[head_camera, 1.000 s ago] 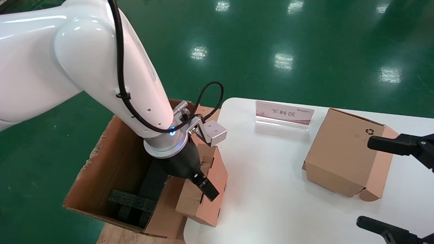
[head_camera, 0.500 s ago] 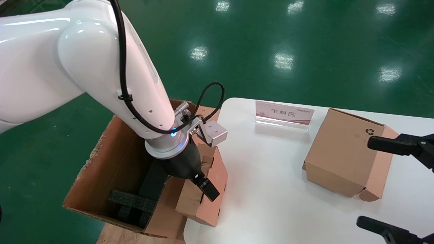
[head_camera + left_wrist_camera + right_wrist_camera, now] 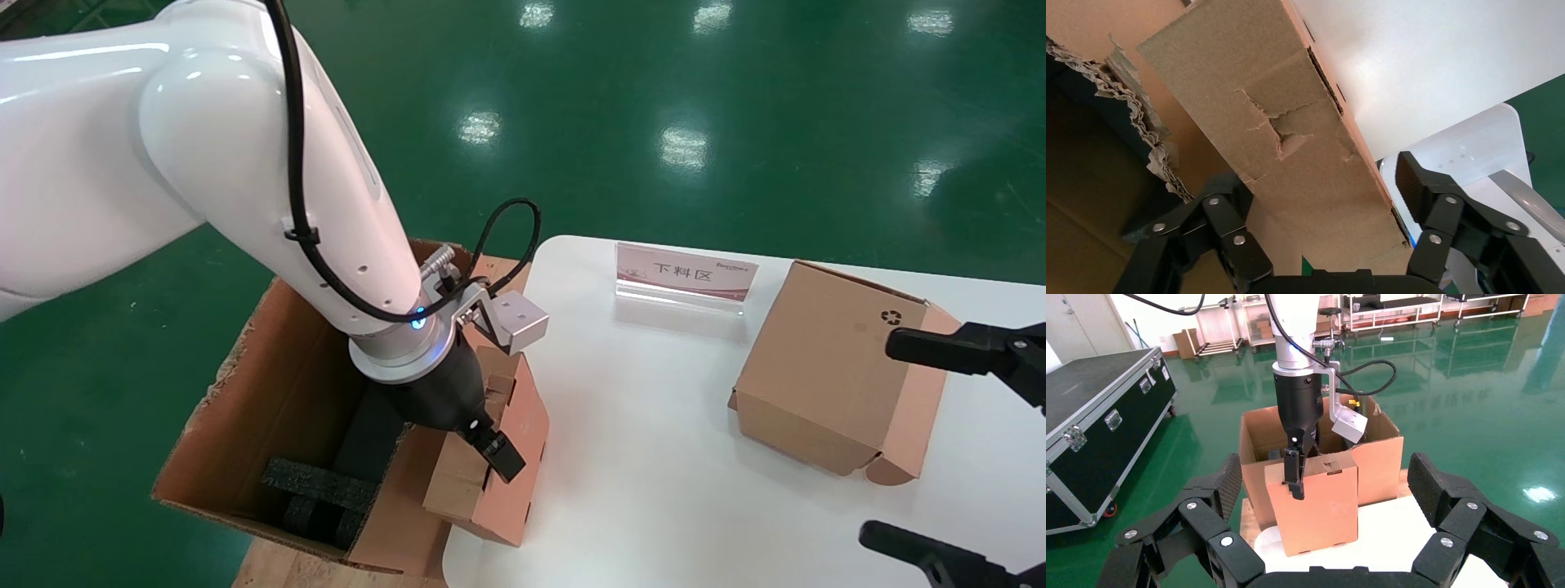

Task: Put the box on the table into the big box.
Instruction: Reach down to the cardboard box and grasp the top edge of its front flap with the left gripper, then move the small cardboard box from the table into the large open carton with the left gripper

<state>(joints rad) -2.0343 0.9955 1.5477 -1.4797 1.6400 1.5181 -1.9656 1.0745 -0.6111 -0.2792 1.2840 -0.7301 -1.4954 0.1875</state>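
Note:
The small brown box [image 3: 513,506] stands upright on the left edge of the white table [image 3: 654,474], leaning against the big box's [image 3: 270,384] near wall. My left gripper [image 3: 482,456] comes down over its top and is open, with one finger on each side. In the left wrist view the box [image 3: 1291,122] fills the space between the fingers, and a gap shows beside one pad [image 3: 1412,184]. The right wrist view shows the box [image 3: 1321,508] resting on the table [image 3: 1395,533] in front of the big box [image 3: 1379,459]. My right gripper [image 3: 878,439] hangs open at the right.
A wider brown box with a recycling symbol [image 3: 825,367] lies on the table's right side, behind it a pink sign [image 3: 685,273]. Black foam blocks [image 3: 319,490] lie inside the big box, whose ragged edge [image 3: 1131,104] is close by. A black case [image 3: 1095,416] stands on the floor.
The left gripper's visible finger has shifted very slightly up and in against the box's face. Box and right arm have not moved.

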